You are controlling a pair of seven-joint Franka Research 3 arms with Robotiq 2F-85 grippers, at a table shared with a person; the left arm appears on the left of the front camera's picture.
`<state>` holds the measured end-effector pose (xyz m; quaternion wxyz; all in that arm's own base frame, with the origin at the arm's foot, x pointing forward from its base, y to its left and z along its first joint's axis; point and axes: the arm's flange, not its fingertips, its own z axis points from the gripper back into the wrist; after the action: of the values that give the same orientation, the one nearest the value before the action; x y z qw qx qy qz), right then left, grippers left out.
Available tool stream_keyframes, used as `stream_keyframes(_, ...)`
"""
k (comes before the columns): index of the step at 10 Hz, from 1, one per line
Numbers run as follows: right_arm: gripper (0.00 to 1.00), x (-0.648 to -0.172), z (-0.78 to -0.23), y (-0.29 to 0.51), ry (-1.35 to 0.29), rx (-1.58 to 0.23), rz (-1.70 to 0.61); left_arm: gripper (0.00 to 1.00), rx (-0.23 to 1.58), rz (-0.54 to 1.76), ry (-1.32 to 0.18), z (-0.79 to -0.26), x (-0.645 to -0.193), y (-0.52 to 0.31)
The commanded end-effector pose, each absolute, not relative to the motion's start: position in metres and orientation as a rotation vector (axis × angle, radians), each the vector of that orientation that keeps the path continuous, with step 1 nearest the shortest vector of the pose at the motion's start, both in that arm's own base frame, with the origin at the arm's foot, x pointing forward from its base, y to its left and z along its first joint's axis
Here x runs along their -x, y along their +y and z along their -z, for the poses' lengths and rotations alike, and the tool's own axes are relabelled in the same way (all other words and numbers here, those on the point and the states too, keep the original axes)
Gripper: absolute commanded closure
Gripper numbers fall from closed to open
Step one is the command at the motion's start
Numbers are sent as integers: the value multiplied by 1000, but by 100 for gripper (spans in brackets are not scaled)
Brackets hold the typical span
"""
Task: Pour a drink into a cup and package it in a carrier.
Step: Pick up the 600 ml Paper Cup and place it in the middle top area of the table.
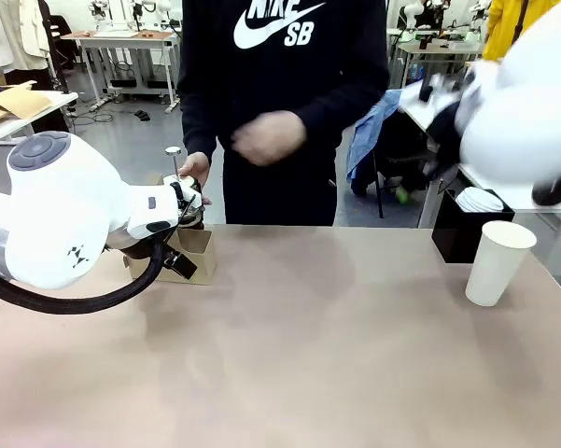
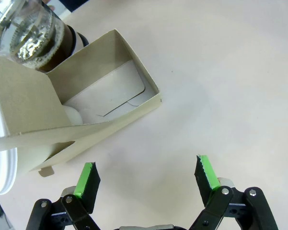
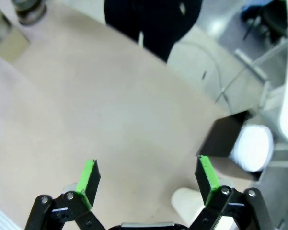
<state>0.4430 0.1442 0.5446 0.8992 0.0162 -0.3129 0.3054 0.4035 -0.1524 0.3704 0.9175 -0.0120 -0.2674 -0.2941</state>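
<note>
The tall white tapered paper cup stands alone on the table's right side, just in front of a black box topped by a white round stack. The right gripper hangs high over that side with the cup below it. Its jaws are spread wide and hold nothing, probably moving away from the cup.

At the far left sits the small brown cardboard carrier, open side up and apparently ready to receive a cup. Just behind it stands a clear glass press pot holding the dark brown drink. A person's hand is at its handle, seemingly steadying it. The left gripper hovers near the carrier, jaws also open and empty.
</note>
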Motion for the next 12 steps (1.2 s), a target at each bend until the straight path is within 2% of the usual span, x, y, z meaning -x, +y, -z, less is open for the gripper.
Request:
stream_keyframes(1, 0, -471, -599, 94, -633, -185, -733, 0, 25, 604, -550, -370, -404, -152)
stream_keyframes(4, 0, -457, -635, -29, -750, -414, -823, 0, 25, 604, -550, -370, -404, -152)
stream_keyframes(5, 0, -445, -624, -83, -827, -526, -868, 0, 25, 604, -550, -370, -404, -152)
stream_keyframes(6, 0, -437, -610, -107, -858, -550, -877, 0, 25, 604, -550, -370, -404, -152)
stream_keyframes(10, 0, -387, -474, -194, -1055, -665, -969, 0, 25, 604, -550, -370, -404, -152)
stream_keyframes(12, 0, -391, -422, -220, -1105, -752, -949, 0, 25, 604, -550, -370, -404, -152)
